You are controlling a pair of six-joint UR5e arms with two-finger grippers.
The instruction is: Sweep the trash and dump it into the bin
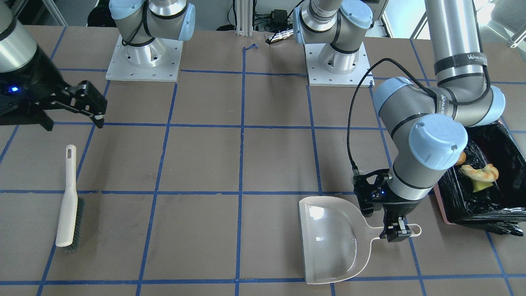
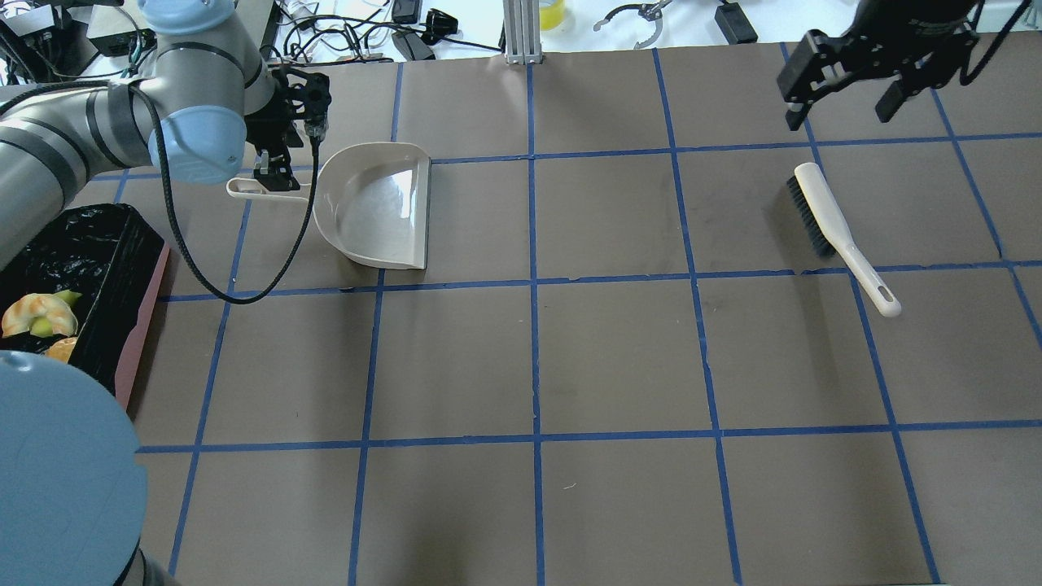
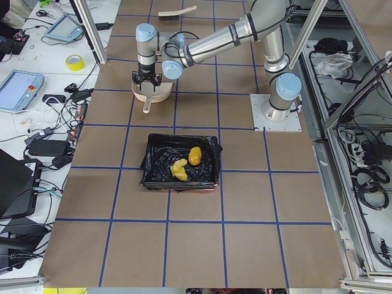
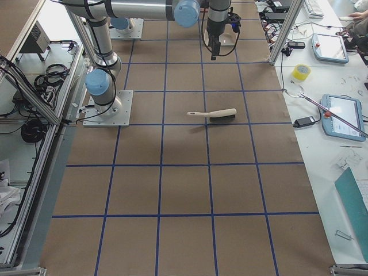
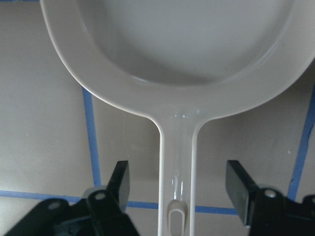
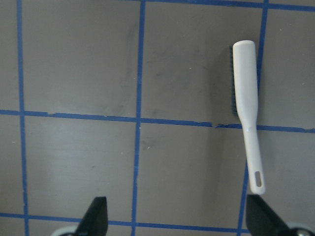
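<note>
The trash lies in the black-lined pink bin: the orange-brown lump, the pale crescent and the yellow wedge. The bin stands well in from the table's end on my left side. My left gripper is open over the handle of the empty dustpan. In the left wrist view the gripper straddles the handle with a gap on each side. My right gripper is open and empty, raised above the table beyond the brush.
The brush lies flat on the table on my right side and also shows in the right wrist view. The dustpan lies flat, its mouth towards the table's middle. Blue tape lines grid the brown table.
</note>
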